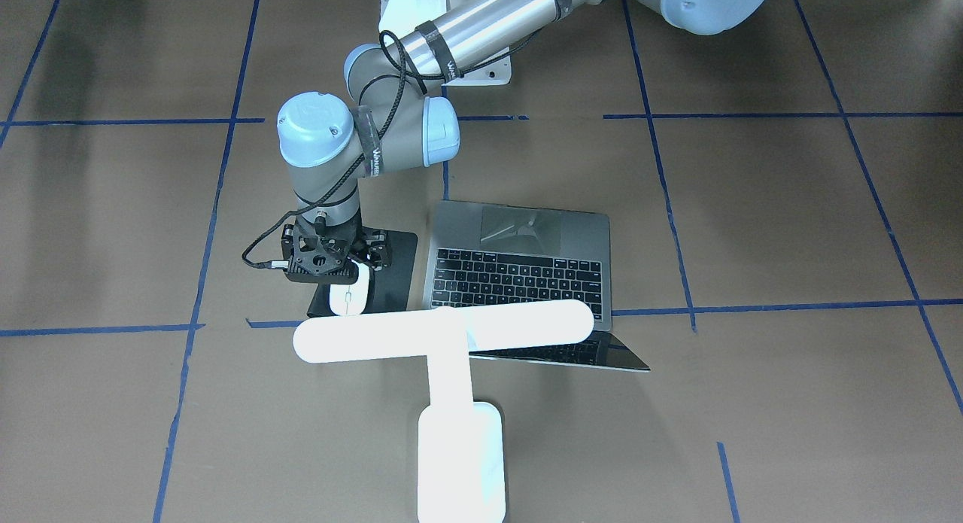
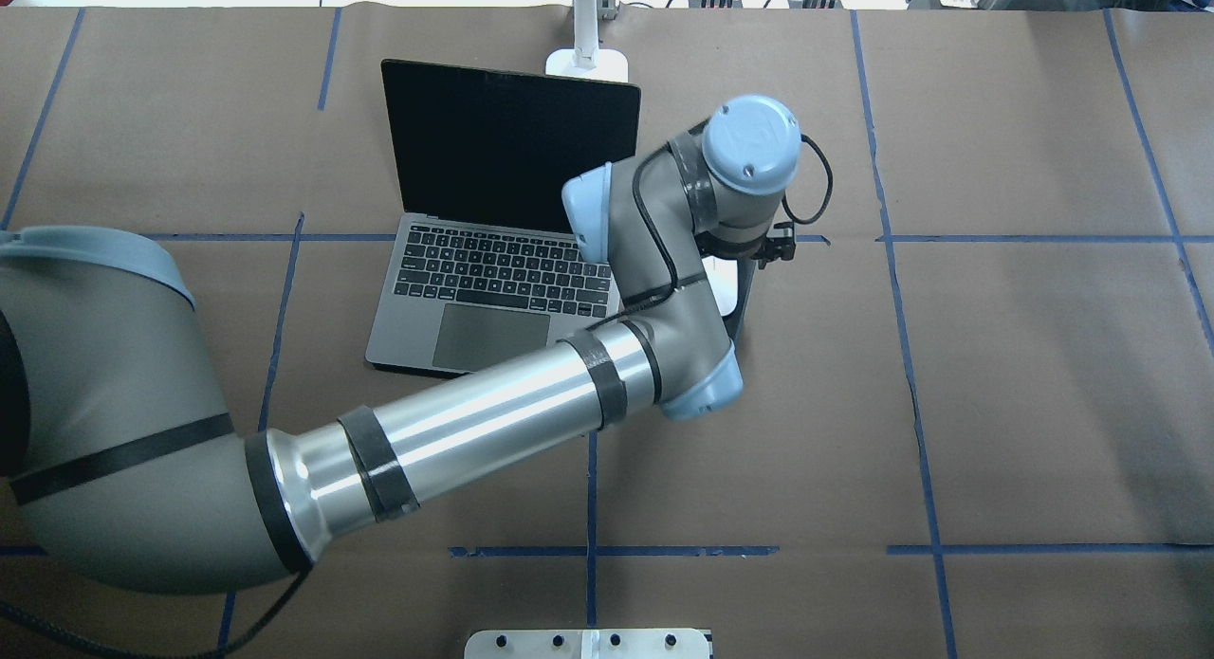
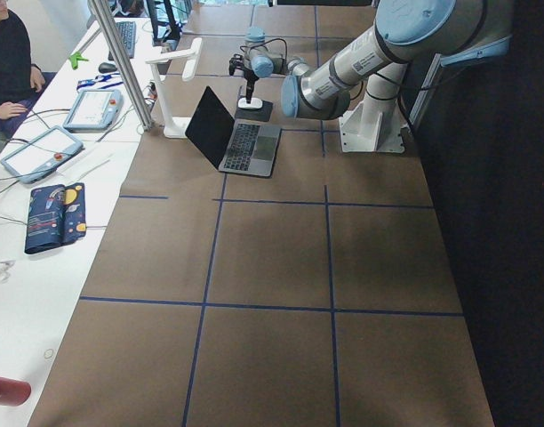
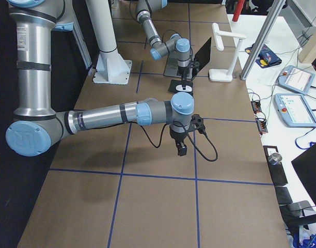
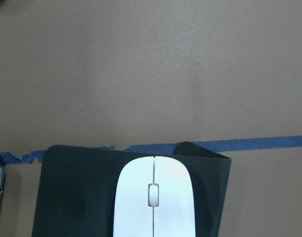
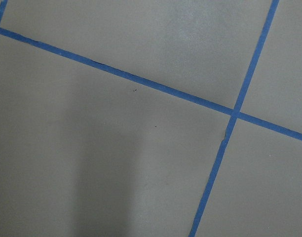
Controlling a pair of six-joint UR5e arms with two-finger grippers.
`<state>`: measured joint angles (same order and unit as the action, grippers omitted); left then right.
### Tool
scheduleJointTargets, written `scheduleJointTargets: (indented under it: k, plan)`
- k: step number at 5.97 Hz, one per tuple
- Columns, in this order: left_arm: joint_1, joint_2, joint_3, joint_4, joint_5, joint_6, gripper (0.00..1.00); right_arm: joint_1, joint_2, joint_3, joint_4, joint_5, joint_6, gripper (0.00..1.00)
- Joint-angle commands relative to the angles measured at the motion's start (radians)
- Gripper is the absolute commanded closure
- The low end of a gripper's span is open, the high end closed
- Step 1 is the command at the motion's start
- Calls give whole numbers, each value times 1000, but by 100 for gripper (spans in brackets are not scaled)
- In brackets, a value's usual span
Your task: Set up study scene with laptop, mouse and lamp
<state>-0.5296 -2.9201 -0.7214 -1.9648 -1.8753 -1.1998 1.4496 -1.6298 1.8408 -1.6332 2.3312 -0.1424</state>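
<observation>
- Can't see much of the mouse (image 5: 154, 197) from overhead, buried under the wrist of the left arm (image 2: 474, 422); cut off at the bottom edge of the left wrist view too.
- Lamp (image 1: 451, 335) blown out to flat white in the front view, bar overlapping the screen end of the laptop (image 1: 519, 275).
- Left arm stretched across the table (image 2: 996, 356) past the laptop's front edge, wrist pointing straight down, left gripper (image 1: 336, 263) right above the mouse's robot-side end; touching or not, can't call it.
- Right arm (image 4: 101, 116) bent at the elbow, right gripper (image 4: 182, 150) aimed down over bare paper and blue tape (image 6: 141, 81), well apart from the rest.
- Jaws: no telling on either, fingers out of frame in both wrist views, hidden or tiny elsewhere.
- Mouse lying on the black mouse pad (image 5: 77, 192), at 3 o'clock of the laptop from overhead; lamp at 12 o'clock, behind the open screen.
</observation>
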Motion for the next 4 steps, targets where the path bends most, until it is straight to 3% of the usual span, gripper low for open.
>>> scheduleJointTargets:
  k: [1, 3, 4]
  plan:
    - [-52, 138, -177, 15, -117, 3, 0, 0, 1, 0, 3, -3, 36, 0]
    - [-76, 401, -632, 323, -117, 188, 0, 0, 1, 3, 3, -3, 46, 0]
    - [-102, 573, -838, 364, -117, 225, 0, 0, -1, 5, 3, -3, 46, 0]
